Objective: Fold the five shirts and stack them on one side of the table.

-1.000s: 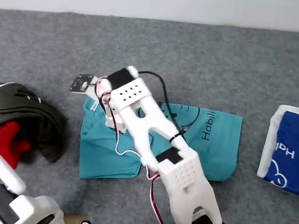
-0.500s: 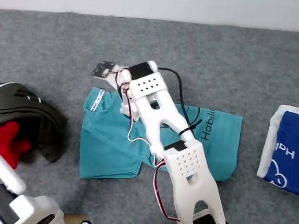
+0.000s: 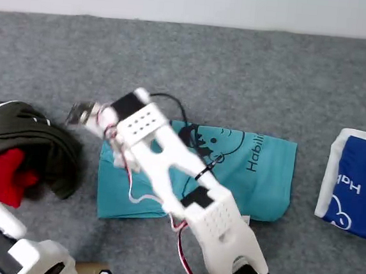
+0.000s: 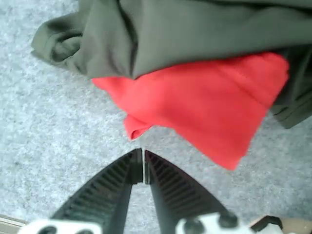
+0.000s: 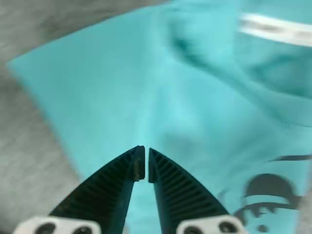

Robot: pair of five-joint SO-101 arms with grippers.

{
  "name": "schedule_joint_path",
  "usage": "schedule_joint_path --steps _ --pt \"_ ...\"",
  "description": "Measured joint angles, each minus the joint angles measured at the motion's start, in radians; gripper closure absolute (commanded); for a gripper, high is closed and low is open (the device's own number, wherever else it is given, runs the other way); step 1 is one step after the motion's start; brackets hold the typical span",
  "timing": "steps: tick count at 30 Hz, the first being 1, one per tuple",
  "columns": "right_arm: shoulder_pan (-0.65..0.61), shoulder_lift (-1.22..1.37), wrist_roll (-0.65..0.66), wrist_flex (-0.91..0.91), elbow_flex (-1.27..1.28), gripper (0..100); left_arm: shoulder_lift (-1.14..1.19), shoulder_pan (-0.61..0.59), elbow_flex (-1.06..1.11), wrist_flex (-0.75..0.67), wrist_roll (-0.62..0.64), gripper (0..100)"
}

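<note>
One teal shirt (image 5: 195, 97) lies spread out directly under your right jaws, and its cloth runs on ahead of the tips. Its edge meets the grey surface (image 3: 240, 71) just off to one side of them. Those jaws are closed, the tips all but touching, with nothing between them. The right arm (image 3: 168, 161) stretches across this shirt.

Your left jaws are closed too, and empty, over bare surface. The corner of a red shirt (image 4: 204, 102) sits just ahead of their tips, apart from them. A crumpled olive shirt (image 4: 195, 29) lies over the red one, farther ahead.

Well away from both sets of jaws, beyond the teal shirt and apart from it, a folded blue shirt (image 3: 358, 191) rests on white cloth (image 3: 328, 182).
</note>
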Motion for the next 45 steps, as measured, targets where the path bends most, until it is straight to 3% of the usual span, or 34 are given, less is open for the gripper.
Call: schedule_joint_path --steps 4,11,20,24,29,40,45 --pt "-0.08 -0.08 -0.006 0.0 0.181 78.7 0.0 -0.015 0.0 -0.002 -0.018 98" --pt "-0.236 -0.084 -0.069 -0.015 0.229 78.9 0.0 -0.015 0.0 -0.002 -0.02 98" --pt "-0.302 0.023 -0.107 -0.06 0.23 79.0 0.0 -0.015 0.0 -0.002 -0.02 98" --pt "-0.305 0.054 -0.112 -0.1 0.23 80.3 0.0 -0.015 0.0 -0.002 -0.02 98" --pt "-0.298 0.074 -0.112 -0.124 0.221 98.8 0.0 -0.015 0.0 -0.002 -0.02 98" --pt "-0.259 0.069 -0.112 -0.143 0.227 99.0 0.0 -0.015 0.0 -0.002 -0.02 98" --pt "-0.184 0.023 -0.109 -0.089 0.199 99.0 0.0 -0.015 0.0 -0.002 -0.02 98"
